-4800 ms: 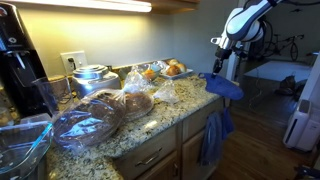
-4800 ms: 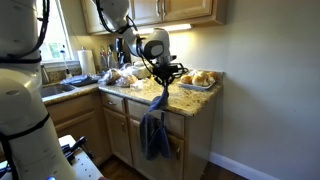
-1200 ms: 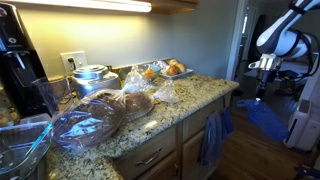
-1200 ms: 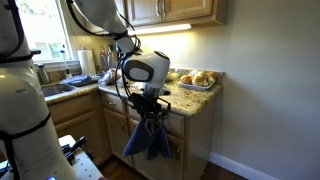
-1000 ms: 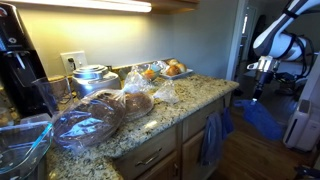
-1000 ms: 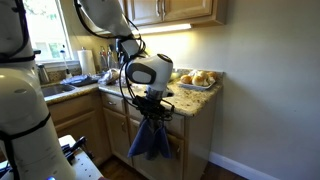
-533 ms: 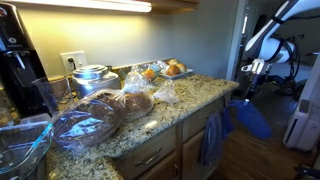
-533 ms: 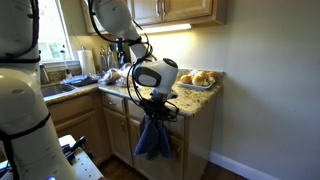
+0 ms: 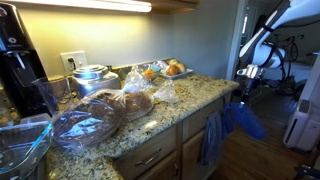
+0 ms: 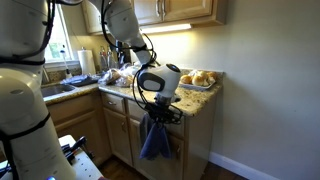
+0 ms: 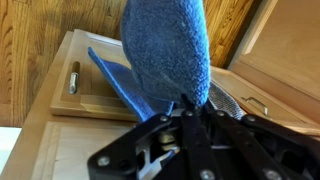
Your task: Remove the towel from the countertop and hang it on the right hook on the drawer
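Note:
My gripper (image 9: 245,88) is shut on the top of the bright blue towel (image 9: 246,122), which hangs from it in the air just off the end of the granite countertop (image 9: 190,103). In an exterior view the gripper (image 10: 160,112) holds the towel (image 10: 155,142) in front of the cabinet drawers, below the counter edge (image 10: 195,105). In the wrist view the closed fingers (image 11: 188,103) pinch the towel (image 11: 165,50), which hangs clear of the wooden drawer front (image 11: 100,90). No hook is visible; the towel hides that part of the drawer.
A duller grey-blue towel (image 9: 211,138) hangs on the cabinet front under the counter; a strip of it shows in the wrist view (image 11: 226,101). Bagged bread (image 9: 128,103), a tray of rolls (image 9: 168,69) and a glass bowl (image 9: 85,125) sit on the counter. Metal drawer handles (image 11: 73,78) are close by.
The gripper has moved down and out from the counter with the blue towel, and the towel now hangs lower. The grip has not changed.

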`<state>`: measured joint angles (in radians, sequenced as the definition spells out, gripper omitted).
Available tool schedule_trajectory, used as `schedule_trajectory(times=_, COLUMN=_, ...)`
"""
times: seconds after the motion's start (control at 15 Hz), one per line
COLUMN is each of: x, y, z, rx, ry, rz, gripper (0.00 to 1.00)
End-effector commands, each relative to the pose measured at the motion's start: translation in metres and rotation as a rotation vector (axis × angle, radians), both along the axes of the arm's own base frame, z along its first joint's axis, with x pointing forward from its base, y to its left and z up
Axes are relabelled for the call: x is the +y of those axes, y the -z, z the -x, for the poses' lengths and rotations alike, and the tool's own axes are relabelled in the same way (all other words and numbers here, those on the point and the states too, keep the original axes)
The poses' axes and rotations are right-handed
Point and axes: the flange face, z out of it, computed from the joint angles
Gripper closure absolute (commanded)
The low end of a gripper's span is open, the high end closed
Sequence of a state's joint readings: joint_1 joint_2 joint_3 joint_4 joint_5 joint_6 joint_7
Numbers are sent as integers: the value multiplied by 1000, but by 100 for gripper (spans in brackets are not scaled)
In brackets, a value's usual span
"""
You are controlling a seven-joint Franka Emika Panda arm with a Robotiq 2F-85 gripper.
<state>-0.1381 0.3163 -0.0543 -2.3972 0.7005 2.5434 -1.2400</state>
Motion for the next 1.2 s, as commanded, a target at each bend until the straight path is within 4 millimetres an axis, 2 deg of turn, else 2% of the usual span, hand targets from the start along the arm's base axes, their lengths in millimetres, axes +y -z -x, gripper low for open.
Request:
schedule_trajectory(times=0.0, x=-8, y=10, z=-6, rx=-14, ry=-5, rz=24, gripper=91)
schedule_trajectory(times=0.67, x=-22, y=28, z=-14, rx=-11, ry=21, rz=41, gripper=91)
schedule_trajectory(times=1.13, x=-12, y=45, z=-22, rx=8, ry=-13, rz=50, gripper=91)
